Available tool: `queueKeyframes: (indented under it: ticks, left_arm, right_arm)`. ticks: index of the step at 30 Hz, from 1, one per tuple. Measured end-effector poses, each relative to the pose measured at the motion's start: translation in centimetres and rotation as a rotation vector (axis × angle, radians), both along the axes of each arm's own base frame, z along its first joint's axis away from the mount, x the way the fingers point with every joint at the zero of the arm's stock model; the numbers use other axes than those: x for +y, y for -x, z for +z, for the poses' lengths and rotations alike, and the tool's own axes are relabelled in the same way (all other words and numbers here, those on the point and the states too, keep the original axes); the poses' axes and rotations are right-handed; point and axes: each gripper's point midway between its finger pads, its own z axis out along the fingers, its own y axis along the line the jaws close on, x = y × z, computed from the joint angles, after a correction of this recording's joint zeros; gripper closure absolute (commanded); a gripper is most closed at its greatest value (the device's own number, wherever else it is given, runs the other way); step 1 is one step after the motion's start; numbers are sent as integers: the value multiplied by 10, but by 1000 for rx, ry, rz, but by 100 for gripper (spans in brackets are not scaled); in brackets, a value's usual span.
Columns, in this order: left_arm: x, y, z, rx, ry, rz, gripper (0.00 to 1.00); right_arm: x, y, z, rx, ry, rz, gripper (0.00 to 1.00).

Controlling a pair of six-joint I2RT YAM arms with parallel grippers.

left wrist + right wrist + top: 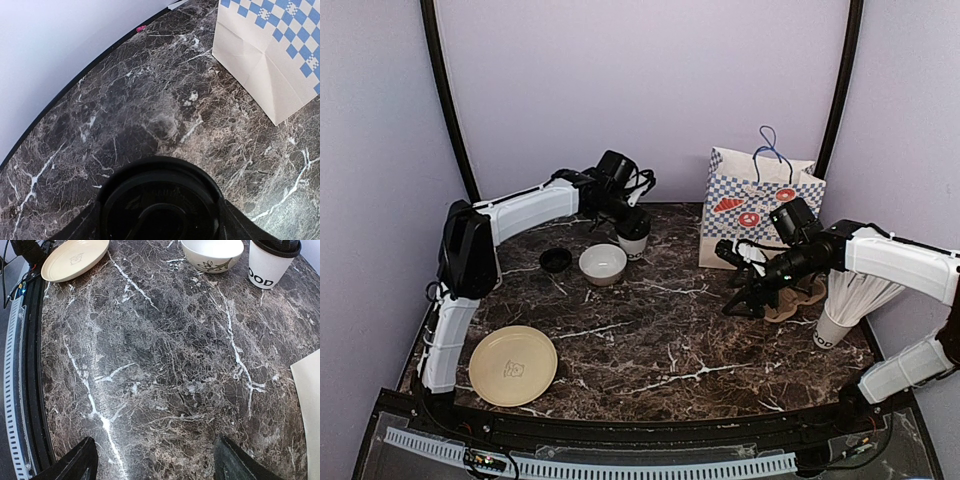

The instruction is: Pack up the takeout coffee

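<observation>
The takeout coffee is a white paper cup with a black lid, standing on the marble table at the back centre. My left gripper comes down over it, its fingers open. The right wrist view shows the same cup far off, with dark print on its side. My right gripper hovers open over bare marble, in front of the patterned paper bag, with nothing between its fingertips.
A white bowl sits just left of the cup, with a small black lid beyond it. A cream plate lies front left. A cup full of white sticks stands at the right. A brown tray lies under the right arm.
</observation>
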Motion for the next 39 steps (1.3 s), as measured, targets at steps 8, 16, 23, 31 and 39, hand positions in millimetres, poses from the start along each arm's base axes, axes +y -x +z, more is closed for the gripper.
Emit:
queueKeyframes:
  ticks: [8, 16, 23, 31, 39]
  left_arm:
    - [1, -4, -2, -6, -4, 18, 9]
    - [0, -9, 41, -57, 29, 32, 10]
    - [56, 31, 73, -16, -55, 155, 25]
    - [173, 123, 83, 108, -81, 381, 42]
    - [286, 153, 27, 272, -170, 665, 44]
  right_arm:
    - [0, 0, -2, 7, 3, 0, 20]
    - [0, 0, -4, 11, 6, 1, 20]
    - [0, 0, -4, 9, 7, 4, 20]
    - [0, 0, -5, 6, 9, 10, 20]
    - [0, 2, -5, 6, 7, 21, 20]
